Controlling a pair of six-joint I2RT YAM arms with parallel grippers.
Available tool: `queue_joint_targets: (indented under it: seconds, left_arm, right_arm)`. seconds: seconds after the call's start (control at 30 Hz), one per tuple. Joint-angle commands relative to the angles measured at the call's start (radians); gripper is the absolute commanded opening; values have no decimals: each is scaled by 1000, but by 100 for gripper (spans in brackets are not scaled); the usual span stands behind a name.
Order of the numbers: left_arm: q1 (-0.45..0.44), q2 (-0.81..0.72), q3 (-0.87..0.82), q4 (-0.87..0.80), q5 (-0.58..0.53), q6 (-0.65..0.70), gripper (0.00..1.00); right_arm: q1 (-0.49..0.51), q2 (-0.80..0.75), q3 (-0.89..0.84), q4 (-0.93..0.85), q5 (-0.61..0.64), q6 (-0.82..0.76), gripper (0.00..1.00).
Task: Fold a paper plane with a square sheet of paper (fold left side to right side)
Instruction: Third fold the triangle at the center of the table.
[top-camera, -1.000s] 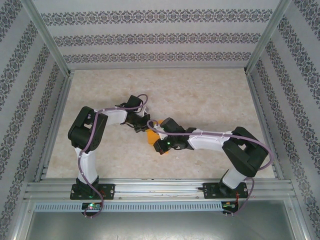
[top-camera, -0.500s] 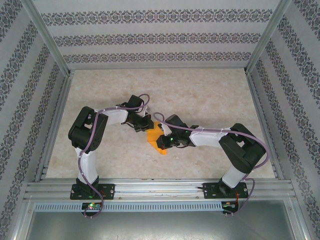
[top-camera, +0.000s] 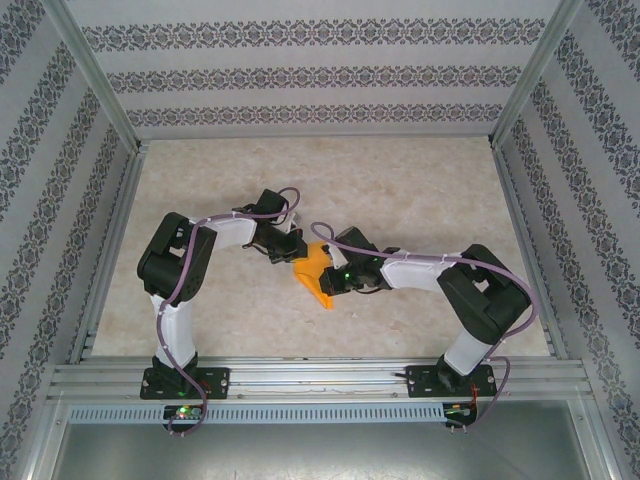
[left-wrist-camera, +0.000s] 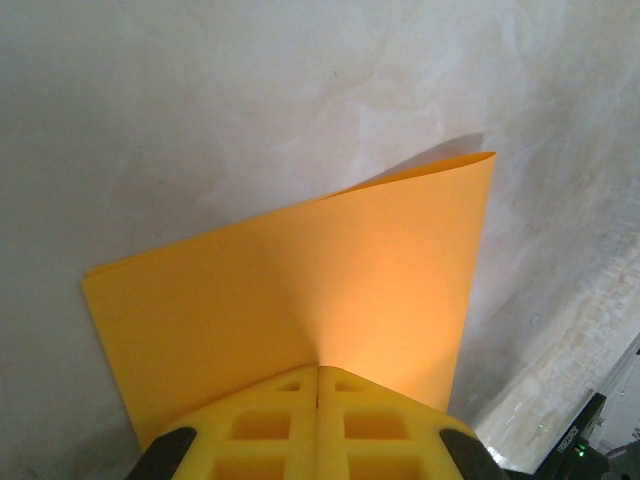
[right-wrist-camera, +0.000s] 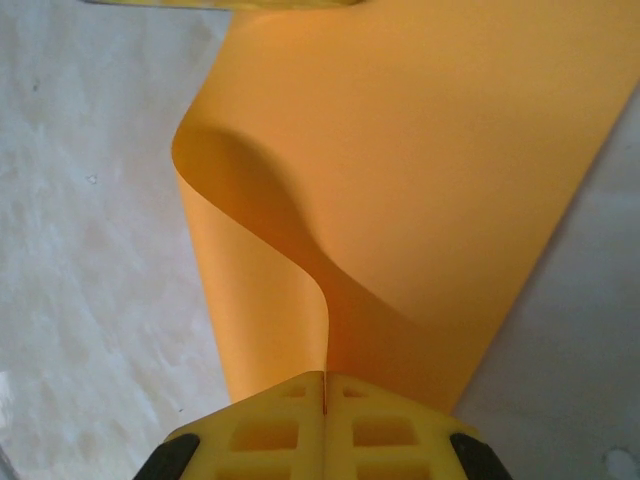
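While the left gripper (left-wrist-camera: 318, 372) kept no gap between its yellow fingers (left-wrist-camera: 270, 425), they were clamped on the near edge of the square sheet of paper (left-wrist-camera: 330, 280) at the bottom centre of the left wrist view. From that pinch the orange sheet fanned upward and outward. A doubled layer showed along its upper edge, one corner reached toward the upper right of the frame, and another lay at the middle left. The marbled table (top-camera: 400, 190) showed pale behind the sheet.

The right gripper (right-wrist-camera: 325, 378) was likewise closed, its jaws meeting on another edge of the same sheet at the bottom centre of the right wrist view. Just above that grip the paper curled in an S-shaped bend to the left. It then spread broad and flat toward the upper right, where the frame's top edge cut it off.

From above, both grippers met near the centre of the frame with the orange paper between them, its visible tip pointing down and right. The left arm (top-camera: 175, 260) rose from its base at lower left, bent at a raised elbow, and reached rightward. The right arm (top-camera: 480, 300) folded at the right and stretched its forearm left, low over the table. The wrist housings hid much of the sheet from overhead, so I could not tell there how much of it touched the table. A dark part with a green light (left-wrist-camera: 575, 450) at the lower right of the left wrist view was too cropped to identify.
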Motion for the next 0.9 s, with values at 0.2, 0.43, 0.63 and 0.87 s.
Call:
queue_joint_targets:
  seconds: [0.2,0.43,0.63,0.87]
  left_arm:
    - [-20,48,-6,-85,-70,26,4]
    - [-19,48,-9,-83,-70,26,4]
    - [-19,51,-14,-80,-71,25,4]
    - [-20,49,-18,-79,-72,26,4]
  right_arm:
    - [-21,22,41,-32,24,-30,0]
    - [-23,30,57,-45,30,-41,0]
    - [-25,26,55,-51,44,-41,0]
    - [-26,24,60,-59,51,-45,0]
